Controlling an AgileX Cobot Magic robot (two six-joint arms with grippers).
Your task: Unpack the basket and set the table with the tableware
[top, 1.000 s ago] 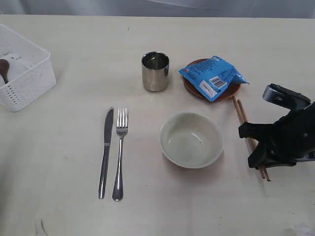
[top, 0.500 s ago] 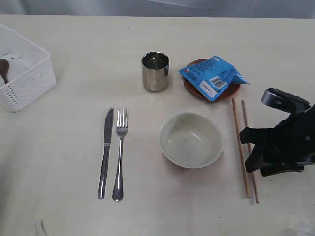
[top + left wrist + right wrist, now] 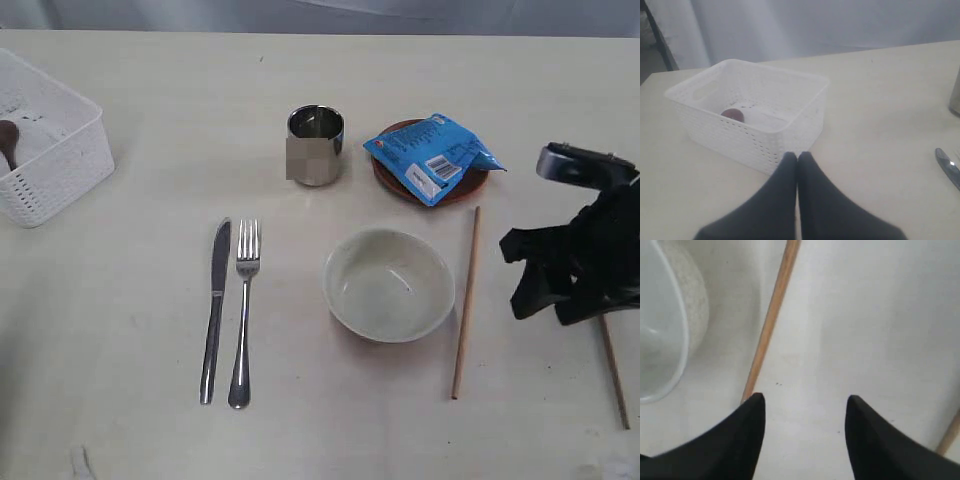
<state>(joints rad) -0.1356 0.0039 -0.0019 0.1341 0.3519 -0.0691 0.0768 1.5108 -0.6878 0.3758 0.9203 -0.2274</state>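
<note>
The white basket (image 3: 45,150) (image 3: 747,112) stands at the table's far left with the dark red spoon (image 3: 7,140) (image 3: 732,114) inside. On the table (image 3: 150,300) lie the knife (image 3: 214,310), fork (image 3: 243,310), steel cup (image 3: 315,145), brown-red plate (image 3: 395,185) and pale bowl (image 3: 388,283) (image 3: 665,325). One chopstick (image 3: 465,302) (image 3: 770,320) lies right of the bowl; the other chopstick (image 3: 613,372) (image 3: 950,432) lies further right. My right gripper (image 3: 555,300) (image 3: 805,402) hangs open between them, empty. My left gripper (image 3: 797,157) is shut, empty, short of the basket.
A blue snack packet (image 3: 432,157) rests on the brown-red plate. The knife tip (image 3: 948,165) and the cup's edge (image 3: 955,95) show at the side of the left wrist view. A grey backdrop runs behind the table's far edge.
The chopsticks, held together in my right gripper a second ago, were let go and now lie apart, one by the bowl, one far right. The right gripper opened and rose slightly.
</note>
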